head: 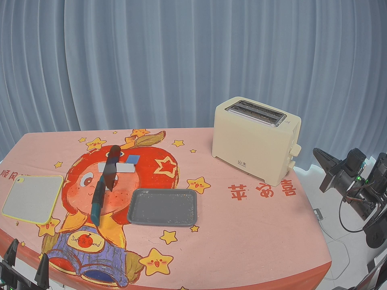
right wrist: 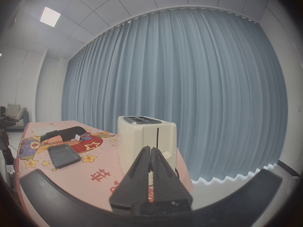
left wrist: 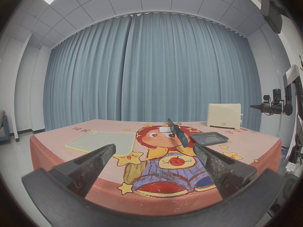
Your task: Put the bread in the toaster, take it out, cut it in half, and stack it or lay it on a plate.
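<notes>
A cream toaster (head: 256, 139) stands at the table's back right, both top slots dark. In front of it, near the middle, lies a grey plate (head: 163, 207) shaped like a shallow tray. To the plate's left a knife (head: 105, 182) with a teal handle rests slanted, its dark blade propped on a small white block (head: 121, 167). My left gripper (head: 29, 249) is open at the table's front left corner, nothing between its fingers (left wrist: 94, 161). Off the table's right edge, beside the toaster's lever end (right wrist: 145, 139), my right gripper (right wrist: 151, 150) is shut and holds nothing.
A pale cutting board (head: 33, 198) with a yellow-green rim lies at the table's left edge. The tablecloth (head: 250, 230) is pink with a cartoon apple print. A blue curtain hangs behind the table. Open cloth lies in front of the toaster and the plate.
</notes>
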Robot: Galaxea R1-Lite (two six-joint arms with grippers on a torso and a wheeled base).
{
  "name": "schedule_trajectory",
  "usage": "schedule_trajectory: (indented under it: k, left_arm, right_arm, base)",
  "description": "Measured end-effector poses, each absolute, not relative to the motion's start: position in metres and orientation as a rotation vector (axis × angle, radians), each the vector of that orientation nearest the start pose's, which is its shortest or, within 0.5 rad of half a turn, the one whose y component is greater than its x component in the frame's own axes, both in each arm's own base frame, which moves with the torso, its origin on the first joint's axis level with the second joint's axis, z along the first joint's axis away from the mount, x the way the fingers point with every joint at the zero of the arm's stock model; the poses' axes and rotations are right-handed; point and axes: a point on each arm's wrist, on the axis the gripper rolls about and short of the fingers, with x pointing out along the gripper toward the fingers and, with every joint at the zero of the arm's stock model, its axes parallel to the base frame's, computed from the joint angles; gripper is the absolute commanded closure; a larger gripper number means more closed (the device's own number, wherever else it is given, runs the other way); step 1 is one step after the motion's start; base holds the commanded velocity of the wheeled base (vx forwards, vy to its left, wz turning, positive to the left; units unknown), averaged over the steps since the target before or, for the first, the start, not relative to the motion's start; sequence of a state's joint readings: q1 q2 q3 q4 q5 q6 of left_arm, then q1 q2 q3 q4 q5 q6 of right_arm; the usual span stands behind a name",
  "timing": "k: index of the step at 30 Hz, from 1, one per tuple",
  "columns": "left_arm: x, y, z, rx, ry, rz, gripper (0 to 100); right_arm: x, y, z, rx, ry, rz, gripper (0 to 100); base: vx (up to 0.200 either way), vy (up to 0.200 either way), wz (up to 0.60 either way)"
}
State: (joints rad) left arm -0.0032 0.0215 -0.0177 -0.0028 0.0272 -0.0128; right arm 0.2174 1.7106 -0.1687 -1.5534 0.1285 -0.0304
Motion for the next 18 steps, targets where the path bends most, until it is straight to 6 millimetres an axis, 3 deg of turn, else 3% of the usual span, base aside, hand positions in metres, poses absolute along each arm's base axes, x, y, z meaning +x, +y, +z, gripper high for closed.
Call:
schedule_trajectory:
  k: [18]
  left_arm:
    - [-0.022, 0.001, 0.081, -0.012, 0.001, 0.024, 0]
  right_arm:
    - [0.224, 0.053, 0.108, -0.023, 0.068, 0.352, 100]
  base:
    - [0.000, 0.000, 0.00]
